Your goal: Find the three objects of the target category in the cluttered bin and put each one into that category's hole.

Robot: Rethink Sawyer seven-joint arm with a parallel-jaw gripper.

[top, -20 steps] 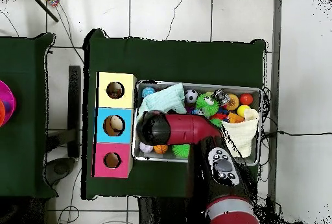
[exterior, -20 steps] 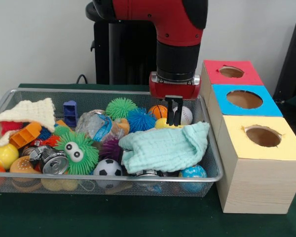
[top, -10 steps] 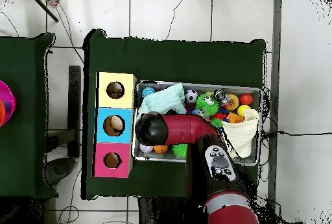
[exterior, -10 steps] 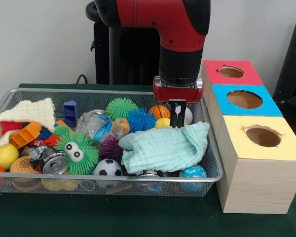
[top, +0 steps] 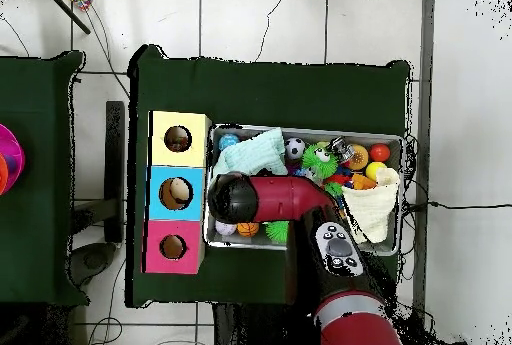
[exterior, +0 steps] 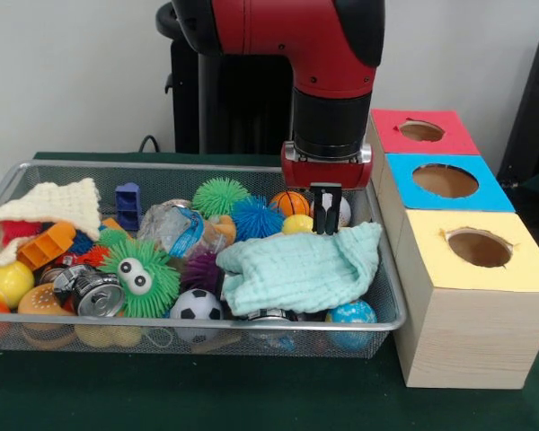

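Found hand (exterior: 326, 211) clenched, with nothing seen between its fingers, hanging low over the right far corner of the bin (exterior: 198, 167). Placed it just above the far edge of the mint cloth (exterior: 301, 268) and in front of the baseball (exterior: 341, 209).

Progress: cannot tell which category is the target. Looked into the red box (exterior: 418, 131), blue box (exterior: 449, 180) and yellow box (exterior: 476, 256), which stand in a row on the green surface (exterior: 251, 395) touching the bin's right side. Could not make out from either view whether anything lies inside the holes. Judged no delivery confirmed, so all three objects treated as left to find. Judged search at an early stage, with the bin full and the mint cloth covering whatever lies under it.

Counts, front view:
- Counted three boxes, one hole each.
- Counted two cloths: the mint cloth and a cream knitted cloth (exterior: 49, 206) at the left end.
- Counted four spiky balls: green (exterior: 220, 194), blue (exterior: 254, 216), purple (exterior: 199, 269), and a green one with eyes (exterior: 142, 274).
- Counted seven smooth balls in plain sight: the baseball, a basketball (exterior: 287, 202), a soccer ball (exterior: 196, 306), a blue speckled ball (exterior: 352, 312), a red ball and two yellow balls (exterior: 5, 283) (exterior: 296, 224).
- Counted one crushed can (exterior: 94, 293) for certain; suspected a second under the mint cloth.
- Counted one crumpled plastic bottle (exterior: 175, 229), one blue plastic toy (exterior: 128, 205), one orange plastic toy (exterior: 45, 244).
- Left buried items uncounted.
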